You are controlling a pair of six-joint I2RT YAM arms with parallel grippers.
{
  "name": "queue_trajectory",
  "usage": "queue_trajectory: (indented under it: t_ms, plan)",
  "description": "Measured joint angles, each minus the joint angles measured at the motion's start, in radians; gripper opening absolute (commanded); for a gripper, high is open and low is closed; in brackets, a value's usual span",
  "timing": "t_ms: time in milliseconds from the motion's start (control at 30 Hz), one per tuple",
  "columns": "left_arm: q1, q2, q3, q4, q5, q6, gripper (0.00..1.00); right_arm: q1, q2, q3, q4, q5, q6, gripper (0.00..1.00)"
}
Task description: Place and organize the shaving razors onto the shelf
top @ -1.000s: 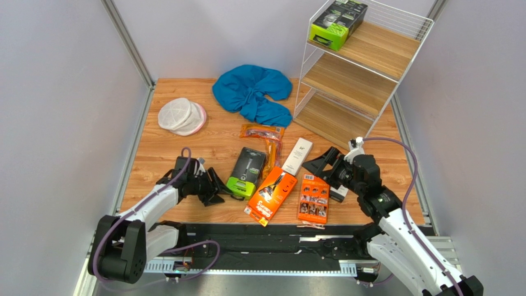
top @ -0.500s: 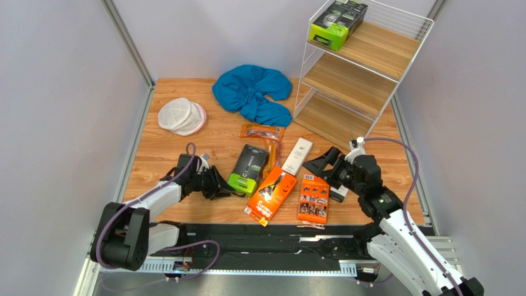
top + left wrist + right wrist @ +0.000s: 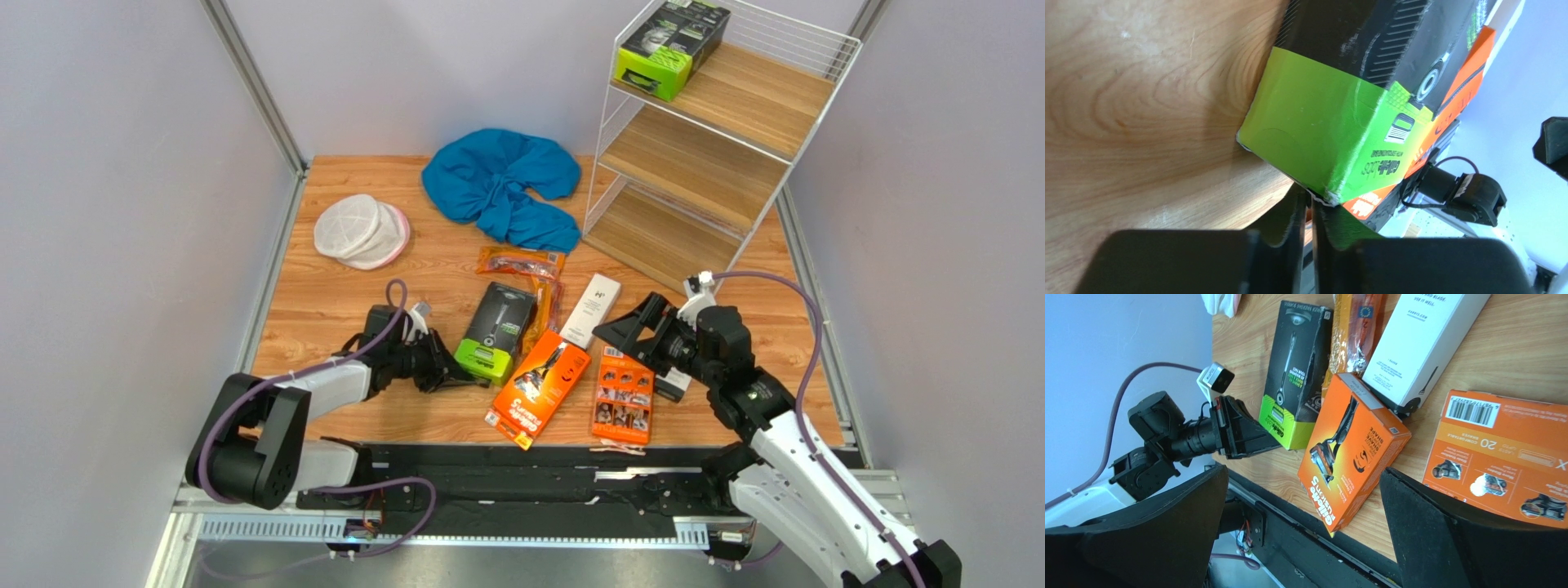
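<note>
The left claw (image 3: 1308, 207) lies low over the table (image 3: 1137, 92), and its jaws stand almost together, with only a thin slit between them. The lower corner of the green and black box (image 3: 1321, 128) sits exactly at the tips of this claw. Whether the corner is pinched or only touched, I cannot tell. Here is the main danger, in my opinion: a hold on one corner of a long box is very thin. If the claw lifts, the box can turn around this corner, hang down, or slip out. If the claw holds nothing and pushes forward, it can shove the box into the orange carton (image 3: 540, 386), which lies just beyond the box and perhaps touches it, and so disturb the packs there. A hard squeeze can also crush the cardboard corner. The shelf (image 3: 699, 165) stands well apart from the left claw, far ahead of it and to its right, with a second green box (image 3: 672, 43) on the top board, so the carry would be long for such a weak hold. The right claw (image 3: 1306, 533) is spread wide and holds nothing. It hovers over the orange packs, between the left claw and the shelf, so the two arms could meet on that path.
</note>
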Motion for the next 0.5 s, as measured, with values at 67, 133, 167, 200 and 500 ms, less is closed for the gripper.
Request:
queue_trajectory:
  t_ms: [67, 133, 167, 200, 500]
  plan:
    - [-0.001, -0.002, -0.002, 0.016, -0.003, -0.002, 0.0, 0.015, 0.0, 0.0, 0.004, -0.007, 0.005, 0.98]
    - [-0.001, -0.014, -0.005, 0.022, -0.011, -0.003, 0.0, 0.037, 0.001, 0.0, 0.011, -0.01, 0.01, 0.98]
    - [-0.001, -0.024, -0.007, 0.021, -0.017, -0.004, 0.0, 0.045, 0.001, -0.002, 0.019, -0.013, 0.014, 0.98]
    - [-0.002, -0.042, -0.01, 0.017, -0.026, -0.003, 0.0, 0.058, 0.002, -0.003, 0.029, -0.014, 0.018, 0.98]
    - [-0.002, -0.324, 0.008, -0.138, -0.073, 0.002, 0.0, 0.216, 0.132, -0.036, 0.188, -0.008, 0.09, 1.0]
